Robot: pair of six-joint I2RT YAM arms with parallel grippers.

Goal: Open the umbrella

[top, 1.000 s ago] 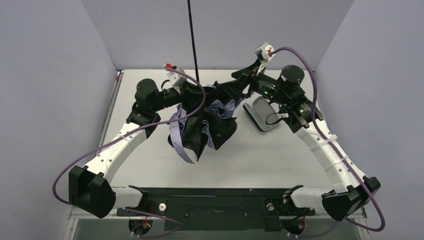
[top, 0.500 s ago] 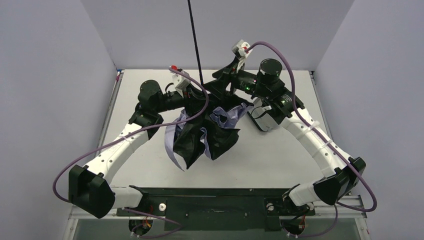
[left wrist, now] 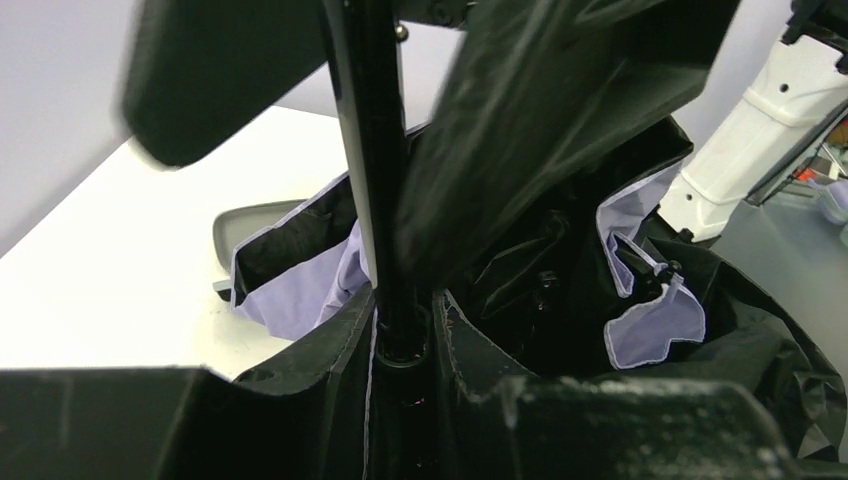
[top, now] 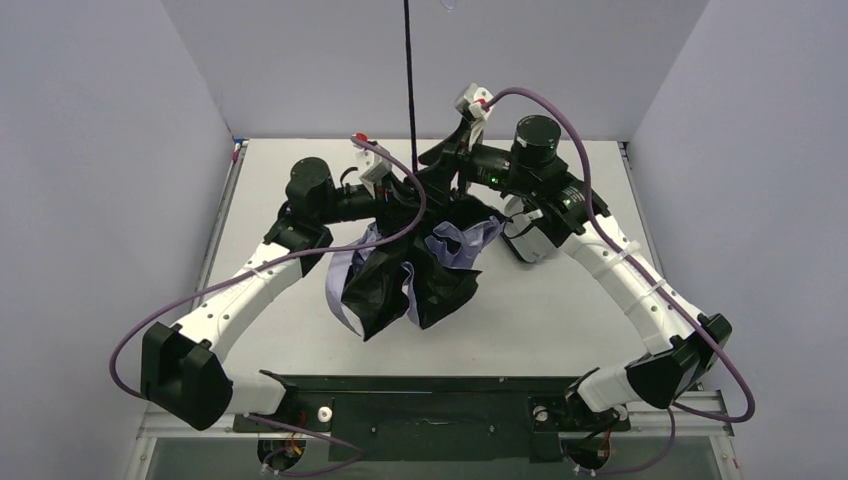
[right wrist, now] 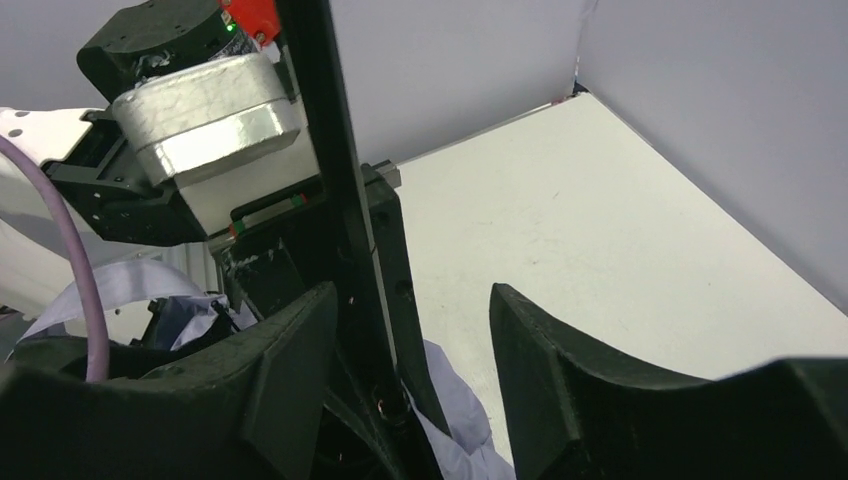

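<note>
White tabletop (top: pixel 560 300) | compact lavender folding umbrella (top: pixel 410 285), black inside, is held over mid-table, canopy slack | its thin black shaft (top: pixel 409 90) is stood vertical | left gripper (left wrist: pixel 403 320) is clamped narrowly low on it | right gripper (right wrist: pixel 410 300) is set apart-jawed around it, just above

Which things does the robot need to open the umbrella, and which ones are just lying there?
For the job:
- the umbrella, with its shaft pointing up
- the left gripper, clamped on the shaft
- the right gripper, open beside the shaft

Just lying about:
- the grey sleeve, on the table
</note>
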